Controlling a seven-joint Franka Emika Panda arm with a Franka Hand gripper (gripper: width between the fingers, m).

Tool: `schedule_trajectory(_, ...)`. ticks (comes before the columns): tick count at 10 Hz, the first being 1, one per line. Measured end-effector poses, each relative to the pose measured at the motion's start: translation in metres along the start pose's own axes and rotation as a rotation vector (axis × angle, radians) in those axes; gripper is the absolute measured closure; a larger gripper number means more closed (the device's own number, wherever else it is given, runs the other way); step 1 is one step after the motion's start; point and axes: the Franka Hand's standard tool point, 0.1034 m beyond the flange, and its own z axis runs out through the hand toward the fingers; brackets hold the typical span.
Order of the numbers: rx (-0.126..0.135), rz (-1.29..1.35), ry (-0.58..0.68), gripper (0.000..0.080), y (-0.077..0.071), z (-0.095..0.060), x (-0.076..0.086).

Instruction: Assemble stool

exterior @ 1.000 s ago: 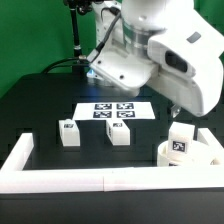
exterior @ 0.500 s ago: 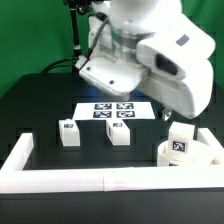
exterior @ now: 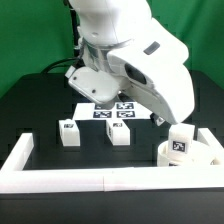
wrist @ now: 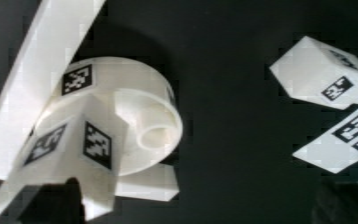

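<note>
— Query: seat, location?
— Entered: white, thick, round. At 4 o'clock in the exterior view, flat on the black tabletop, just inside the white border wall.
— Query: leg blocks, count and place?
— Three, white, each tagged. Item one, first leg block: at 8 o'clock, upright, standing free. Item two, second leg block: at 6 o'clock of the marker board, near it, apart from item one. Item three, third leg block: at the seat and touching it; on top or against the side, cannot tell.
— Query: end effector, state?
— Hangs at the marker board's 3 o'clock side, clear of every part. Jaws spread wide, pinching nothing.
— Query: wrist view, anything further?
— Shows the seat with a tagged block against it and the border wall just beside; a round hole in the seat's face.
</note>
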Motion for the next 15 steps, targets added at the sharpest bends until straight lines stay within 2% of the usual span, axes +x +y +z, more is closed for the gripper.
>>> schedule_trajectory(2, 0.002, -0.003, -0.021, 0.0151, 0.000, 0.000, -0.003)
schedule_trajectory(4, -0.014, -0.010, -0.126, 0.0151, 0.010, -0.005, -0.007)
schedule_trajectory(5, -0.017, -0.019, -0.130, 0.0151, 0.014, -0.002, 0.003)
schedule_trajectory(9, -0.091, -0.047, -0.247, 0.0151, 0.045, -0.003, 0.033)
schedule_trajectory(10, -0.101, -0.055, -0.289, 0.0151, 0.048, -0.001, 0.033)
schedule_trajectory(11, -0.099, -0.054, -0.306, 0.0151, 0.051, 0.002, 0.034)
schedule_trajectory(12, -0.111, -0.038, -0.370, 0.0151, 0.056, 0.003, 0.033)
schedule_trajectory(15, -0.103, -0.048, -0.384, 0.0151, 0.054, 0.004, 0.034)
